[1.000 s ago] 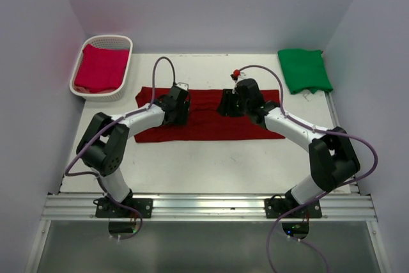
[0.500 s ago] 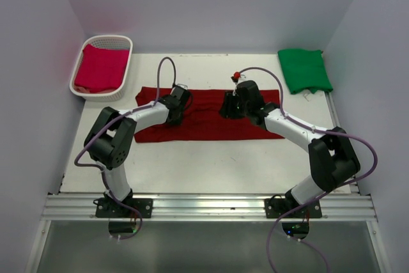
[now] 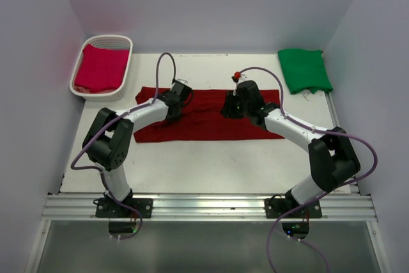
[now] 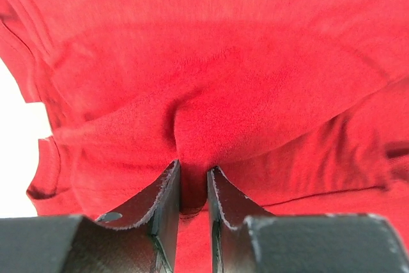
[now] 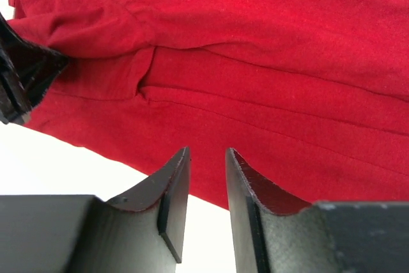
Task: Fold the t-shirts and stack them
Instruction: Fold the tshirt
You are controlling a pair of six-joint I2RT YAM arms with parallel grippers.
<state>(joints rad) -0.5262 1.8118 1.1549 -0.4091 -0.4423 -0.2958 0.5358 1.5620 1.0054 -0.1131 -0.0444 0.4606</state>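
Slippage is our fear: the left gripper (image 4: 193,171) pinches only a thin maroon t-shirt (image 3: 208,124) pucker, while the right gripper (image 5: 208,155) gapes slightly, gripping nothing.

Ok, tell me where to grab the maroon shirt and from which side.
Pinch the maroon shirt at its far long edge, coming down from above. It lies flat as a band on the table, so only an edge gives purchase.

we have dark red cloth t-shirt (image 3: 204,119) mid white table (image 3: 211,164) | pinkish folded cloth t-shirt (image 3: 101,68) in white plastic lattice basket (image 3: 108,38), back left | green folded cloth t-shirt (image 3: 305,70) back right
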